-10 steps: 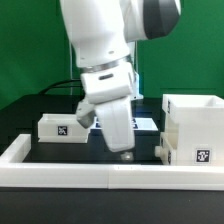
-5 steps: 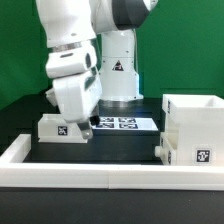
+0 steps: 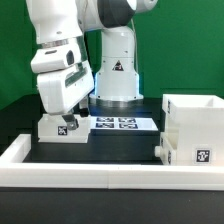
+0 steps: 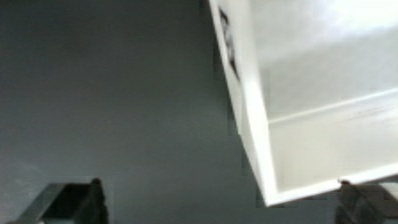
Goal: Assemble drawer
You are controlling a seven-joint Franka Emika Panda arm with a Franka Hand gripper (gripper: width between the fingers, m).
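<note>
A small shallow white tray (image 3: 58, 128) with a square marker sits at the exterior view's left on the black table. The tall open-faced white box casing (image 3: 192, 128) with a marker stands at the exterior view's right. My gripper (image 3: 68, 120) hangs just over the small tray's near right corner. In the wrist view the gripper (image 4: 217, 205) is open, its dark fingertips (image 4: 75, 200) wide apart with table and the white tray's corner between them. The white tray (image 4: 320, 90) fills one side of that view, its corner close to one fingertip. A second tray does not show.
The marker board (image 3: 120, 123) lies flat at the back middle in front of the arm's base. A low white border wall (image 3: 100, 172) runs along the table's front and left. A small white part (image 3: 160, 148) sits against the casing's left side.
The arm has swung from the middle of the table to the exterior view's left and now stands over the small tray. The marker board has come more fully into view.
</note>
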